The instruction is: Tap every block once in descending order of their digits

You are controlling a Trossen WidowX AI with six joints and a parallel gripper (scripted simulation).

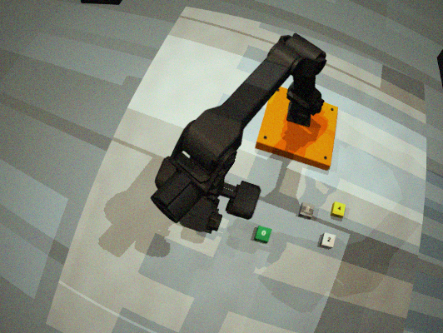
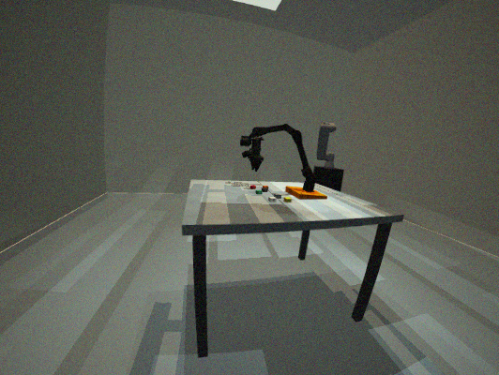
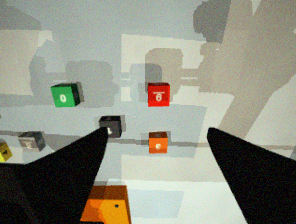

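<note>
My gripper is open and empty, high above the table. In the wrist view, a red block with a barred digit and an orange block with a blurred digit lie between the fingertip lines. A black block, digit unclear, is near the left fingertip. A green 0 block, a grey block with an unreadable digit and a yellow 4 block lie further left. A white 2 block is outside the wrist view. The arm hides red, orange and black in the top view.
The orange base plate carries the arm and lies behind the blocks. The patterned table has its edge well away from them. A second, grey arm stands on a dark stand behind the table.
</note>
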